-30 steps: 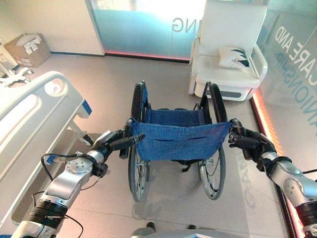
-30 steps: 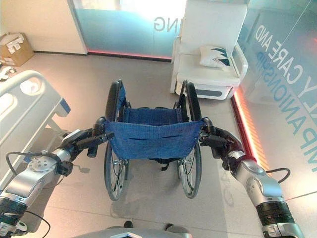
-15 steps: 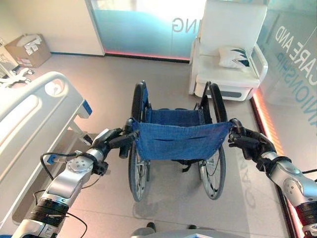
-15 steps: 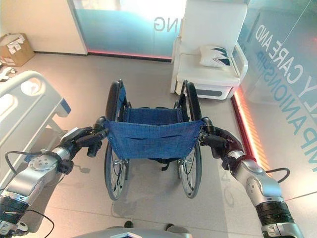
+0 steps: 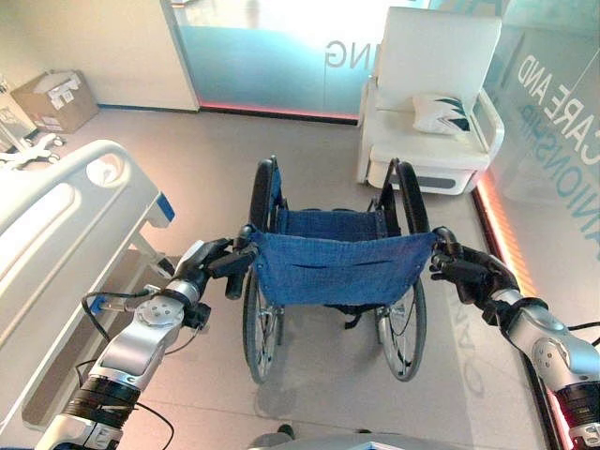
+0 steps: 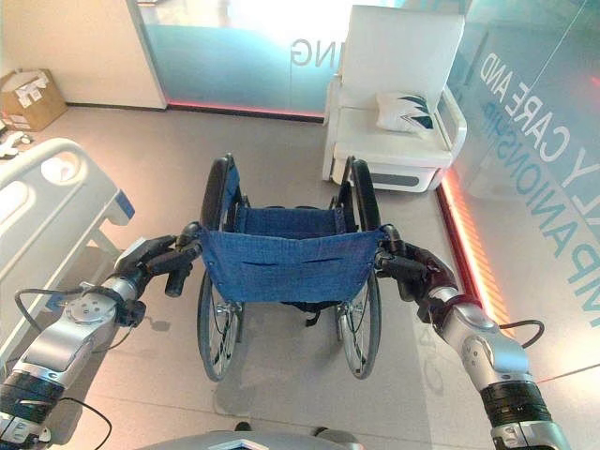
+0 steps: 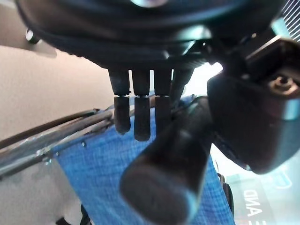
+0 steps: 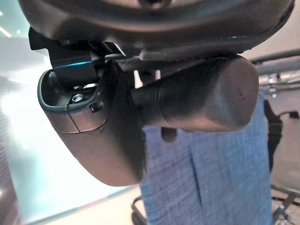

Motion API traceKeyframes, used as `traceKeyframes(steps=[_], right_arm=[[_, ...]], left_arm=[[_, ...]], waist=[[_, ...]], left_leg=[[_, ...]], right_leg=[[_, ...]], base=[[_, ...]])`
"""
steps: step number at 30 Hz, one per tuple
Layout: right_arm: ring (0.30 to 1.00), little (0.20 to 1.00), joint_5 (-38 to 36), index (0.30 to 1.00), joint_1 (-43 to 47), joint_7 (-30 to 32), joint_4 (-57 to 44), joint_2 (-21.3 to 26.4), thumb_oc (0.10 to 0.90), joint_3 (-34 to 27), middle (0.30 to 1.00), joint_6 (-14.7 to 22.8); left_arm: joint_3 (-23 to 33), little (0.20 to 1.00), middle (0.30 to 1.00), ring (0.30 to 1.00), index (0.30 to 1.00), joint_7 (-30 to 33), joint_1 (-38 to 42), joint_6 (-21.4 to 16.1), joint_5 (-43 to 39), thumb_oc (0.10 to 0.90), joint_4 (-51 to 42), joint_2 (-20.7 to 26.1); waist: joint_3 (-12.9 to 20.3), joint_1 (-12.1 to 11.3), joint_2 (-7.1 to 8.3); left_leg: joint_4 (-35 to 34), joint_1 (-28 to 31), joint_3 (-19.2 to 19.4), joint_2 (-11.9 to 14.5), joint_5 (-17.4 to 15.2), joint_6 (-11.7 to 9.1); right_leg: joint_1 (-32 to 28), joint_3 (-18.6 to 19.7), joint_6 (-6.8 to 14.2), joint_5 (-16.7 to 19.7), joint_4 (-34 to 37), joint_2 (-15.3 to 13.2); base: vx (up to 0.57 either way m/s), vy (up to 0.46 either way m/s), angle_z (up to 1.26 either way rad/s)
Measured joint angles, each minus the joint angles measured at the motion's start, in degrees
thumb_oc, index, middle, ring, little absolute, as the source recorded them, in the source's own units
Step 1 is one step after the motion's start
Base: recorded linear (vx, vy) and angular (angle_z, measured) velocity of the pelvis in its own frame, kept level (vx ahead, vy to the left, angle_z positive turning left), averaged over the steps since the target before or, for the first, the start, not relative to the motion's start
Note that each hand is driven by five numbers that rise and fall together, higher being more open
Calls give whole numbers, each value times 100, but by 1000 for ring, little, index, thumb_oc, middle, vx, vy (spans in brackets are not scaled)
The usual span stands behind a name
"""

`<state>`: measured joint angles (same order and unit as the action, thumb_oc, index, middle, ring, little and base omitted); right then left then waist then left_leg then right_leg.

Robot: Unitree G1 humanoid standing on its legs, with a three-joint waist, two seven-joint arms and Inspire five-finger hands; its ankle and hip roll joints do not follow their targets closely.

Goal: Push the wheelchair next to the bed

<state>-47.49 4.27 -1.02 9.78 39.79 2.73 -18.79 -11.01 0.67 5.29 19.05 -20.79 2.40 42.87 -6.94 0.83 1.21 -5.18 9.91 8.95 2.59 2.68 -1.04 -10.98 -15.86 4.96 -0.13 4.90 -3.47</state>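
Blue-backed wheelchair (image 5: 336,267) upright, facing away, right of white bed (image 5: 56,220).

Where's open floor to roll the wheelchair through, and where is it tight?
Open floor: ahead of the wheelchair up to the glass wall, and the lane between its left wheel and the bed. Tight: right side, where the white armchair and the lit floor strip close in. Left hand and right hand grip the push handles.

A white armchair (image 5: 433,103) stands against the glass wall (image 5: 272,47), with a patterned cushion (image 5: 444,112) on its seat. A cardboard box (image 5: 54,99) sits on the floor beside the far wall.
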Motion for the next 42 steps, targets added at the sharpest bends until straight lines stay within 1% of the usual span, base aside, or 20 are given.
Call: traceKeyframes(steps=[8, 23, 27, 29, 31, 34, 37, 39, 40, 41, 42], right_arm=[[328, 328, 50, 328, 0, 1, 19, 0, 419, -9, 328, 0], [331, 331, 99, 331, 3, 4, 43, -19, 420, -7, 331, 0], [326, 326, 207, 326, 126, 4, 146, -35, 417, 55, 326, -1], [321, 321, 209, 321, 204, 3, 239, -40, 414, 101, 321, -4], [312, 312, 213, 312, 342, 3, 364, -38, 408, 200, 312, -4], [307, 307, 231, 307, 490, 3, 521, -41, 405, 252, 307, -4], [312, 312, 254, 312, 602, 4, 586, -17, 408, 250, 312, -4], [312, 312, 260, 312, 688, 5, 592, 21, 408, 219, 312, -4], [312, 312, 260, 312, 703, 5, 592, 33, 408, 208, 312, -4], [312, 312, 259, 312, 735, 5, 593, 55, 408, 188, 312, -4], [307, 307, 259, 307, 770, 7, 604, 77, 405, 189, 307, -5]], left_arm=[[4, 300, 300, 300, 300, 151, -1, 0, -30, 400, 6, -166], [10, 300, 300, 300, 300, 194, -1, -1, -34, 400, 60, -256], [16, 300, 300, 300, 300, 249, 4, -8, -37, 400, 126, -335], [18, 300, 300, 300, 300, 253, 17, -79, -48, 400, 227, -385], [22, 300, 300, 300, 300, 299, 22, -101, -111, 400, 287, -409], [2, 300, 300, 300, 300, 314, 138, -135, -235, 400, 497, -492], [2, 300, 300, 300, 300, 328, 299, -177, -276, 400, 678, -627], [2, 300, 300, 300, 300, 348, 429, -201, -415, 400, 750, -645], [2, 300, 300, 300, 300, 347, 462, -203, -431, 400, 754, -645], [2, 300, 300, 300, 300, 346, 545, -206, -452, 400, 776, -653], [1, 300, 300, 300, 300, 348, 582, -206, -474, 400, 797, -664]], waist=[[8, -19, 1], [17, -27, -4], [20, -39, -20], [16, -37, -26], [15, -38, -29], [-8, -28, -50], [-102, -9, -65], [-268, 21, -23], [-314, 31, 2], [-401, 60, 63], [-436, 77, 65]], left_leg=[[0, -4, -2, -1, 0, 0], [1, 15, 13, -9, -1, 1], [2, 30, 79, -31, -3, 4], [2, 53, 85, -42, -4, 7], [33, 49, 93, -56, -22, 66], [98, 44, 106, -96, -64, 126], [266, -34, 93, -178, -133, 196], [441, -103, 75, -277, -229, 306], [501, -117, 74, -313, -259, 348], [625, -171, 55, -392, -340, 414], [718, -218, 34, -397, -378, 439]], right_leg=[[5, -1, 0, 0, -4, 0], [6, 9, 2, -2, -41, -11], [62, 103, 6, -6, -122, -43], [84, 134, 18, -14, -182, -64], [123, 166, 32, -25, -258, -88], [200, 217, 76, -87, -445, -153], [419, 274, 131, -263, -904, -289], [605, 317, 188, -474, -1424, -463], [651, 327, 208, -535, -1568, -518], [779, 389, 256, -655, -1921, -648], [900, 464, 272, -676, -2145, -692]], base=[[0, 0, 0], [43, 36, 0], [53, 66, -9], [50, 83, -7], [50, 98, -9], [63, 119, -5], [82, 137, -4], [112, 159, 0], [108, 140, 7], [122, 108, 4], [151, 79, 4]])
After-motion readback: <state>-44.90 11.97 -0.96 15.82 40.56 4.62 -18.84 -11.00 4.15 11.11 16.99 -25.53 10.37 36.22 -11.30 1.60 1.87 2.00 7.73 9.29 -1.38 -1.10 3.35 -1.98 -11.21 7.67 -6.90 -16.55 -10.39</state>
